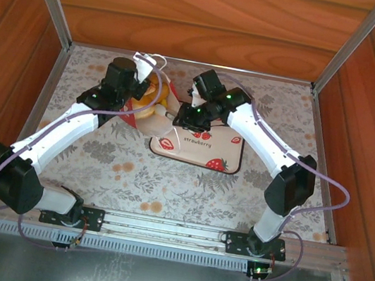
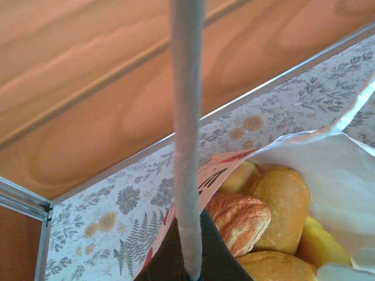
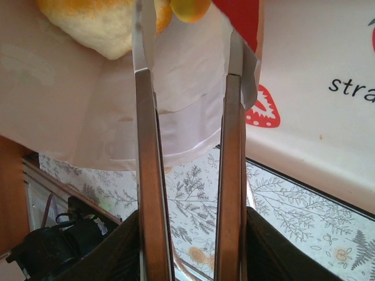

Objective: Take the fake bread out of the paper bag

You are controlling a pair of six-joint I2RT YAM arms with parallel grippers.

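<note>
From the top view, the left gripper was up at the far left over the bag. The bag sat at the tray's far-left corner, with orange bread peeking from its mouth. The right gripper was nosed in from the right, just beside that mouth. Every piece of bread we could spot lay in the bag, so we judged the emptying barely begun, with all of it left to lift out. Both arms covered much of the bag, and we couldn't read either pair of jaws from up there.

At the left wrist, the jaws of the left gripper were pressed together on the white handle, which ran straight up the frame. Behind it the bag gaped, with several golden pieces of bread piled inside. The lower ones were cut off by the frame edge, so we couldn't count them.

At the right wrist, the jaws of the right gripper stood spread, and we saw nothing clamped between them. White paper of the bag lay beyond the tips, bread bulged at the top edge, and the tray lay to the right. Whether the tips touched the paper, we couldn't tell.
</note>
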